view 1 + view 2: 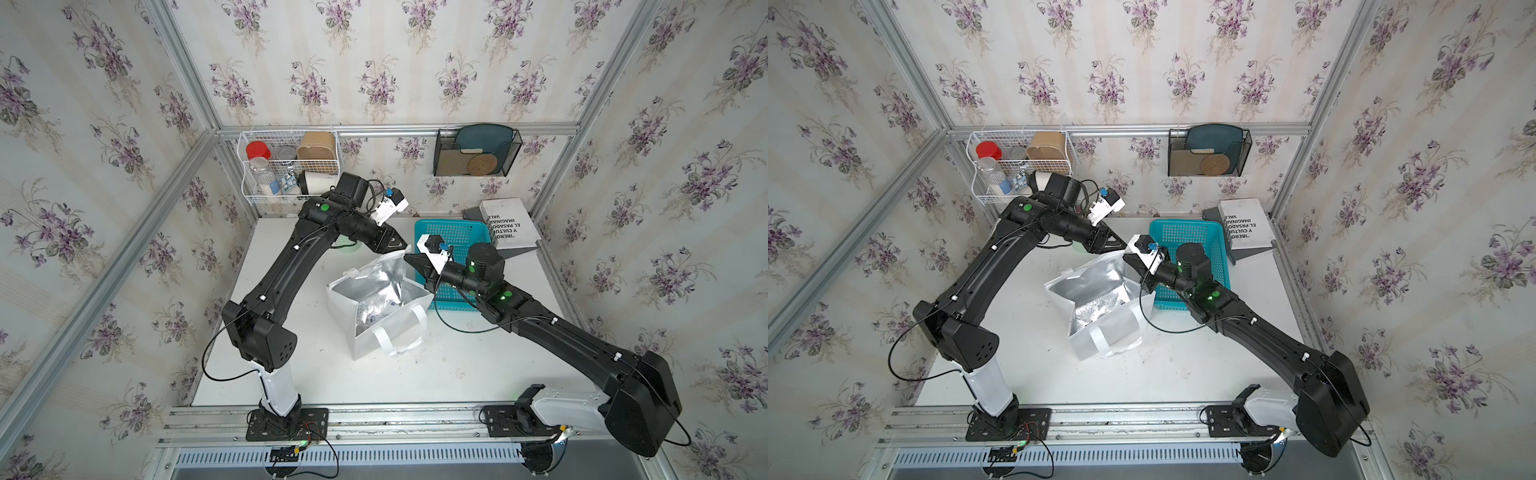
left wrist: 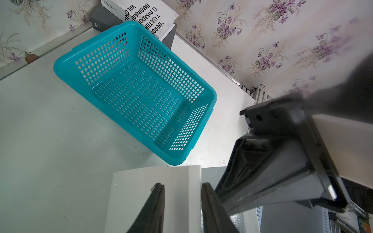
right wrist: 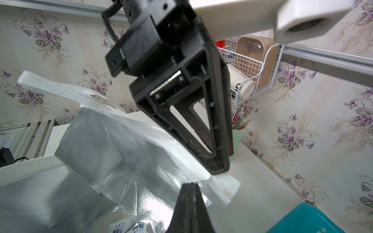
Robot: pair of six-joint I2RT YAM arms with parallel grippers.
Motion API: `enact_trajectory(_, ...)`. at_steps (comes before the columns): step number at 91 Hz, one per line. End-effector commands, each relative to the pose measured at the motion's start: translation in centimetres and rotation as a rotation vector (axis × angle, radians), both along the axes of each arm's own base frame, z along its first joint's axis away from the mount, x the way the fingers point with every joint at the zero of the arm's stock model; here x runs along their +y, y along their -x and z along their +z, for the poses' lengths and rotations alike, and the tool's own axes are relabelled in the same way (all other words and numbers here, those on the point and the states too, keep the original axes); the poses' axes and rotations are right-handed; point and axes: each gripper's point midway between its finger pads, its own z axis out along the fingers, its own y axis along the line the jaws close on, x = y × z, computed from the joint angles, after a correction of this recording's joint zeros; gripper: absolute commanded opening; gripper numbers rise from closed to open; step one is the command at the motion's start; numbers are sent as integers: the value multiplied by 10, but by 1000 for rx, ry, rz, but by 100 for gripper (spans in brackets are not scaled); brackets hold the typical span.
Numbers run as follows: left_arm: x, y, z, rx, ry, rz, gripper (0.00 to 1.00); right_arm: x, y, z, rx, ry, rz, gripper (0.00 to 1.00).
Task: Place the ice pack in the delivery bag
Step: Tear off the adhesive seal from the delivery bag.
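Ice pack [image 3: 129, 227] (right wrist view, not left) lies inside delivery bag [image 3: 90, 151].

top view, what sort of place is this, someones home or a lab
Likely a lab test cell dressed as a home: floral wallpaper on an aluminium frame, two robot arms bolted to a rail by a white table, a wall rack of jars.
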Motion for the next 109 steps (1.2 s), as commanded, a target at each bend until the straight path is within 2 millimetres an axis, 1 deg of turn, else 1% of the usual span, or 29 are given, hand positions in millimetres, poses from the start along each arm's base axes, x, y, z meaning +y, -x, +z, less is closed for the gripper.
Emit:
enact_trajectory(1, -1, -1, 2, 0, 9, -1, 35, 4, 4, 5, -2, -24, 26, 0)
enact_trajectory(14, -1, 0, -1, 9, 1, -5, 35, 8, 8, 5, 2, -30, 48, 0)
enact_trajectory(41, -5, 8, 2, 27, 32, -50, 36, 20, 17, 8, 13, -51, 104, 0)
enact_trajectory(49, -4, 9, 0, 32, 26, -55, 36, 22, 19, 8, 17, -58, 115, 0)
enact_trajectory(61, -4, 10, -2, 34, 19, -64, 35, 28, 26, 14, 18, -80, 148, 0)
enact_trajectory(76, -3, 10, -6, 41, 9, -67, 33, 40, 38, 17, 29, -100, 197, 0)
enact_trajectory(95, -4, 10, -6, 39, 13, -76, 32, 54, 49, 21, 36, -119, 240, 0)
enact_trajectory(109, -3, 7, -5, 29, 5, -62, 31, 70, 61, 22, 37, -122, 287, 0)
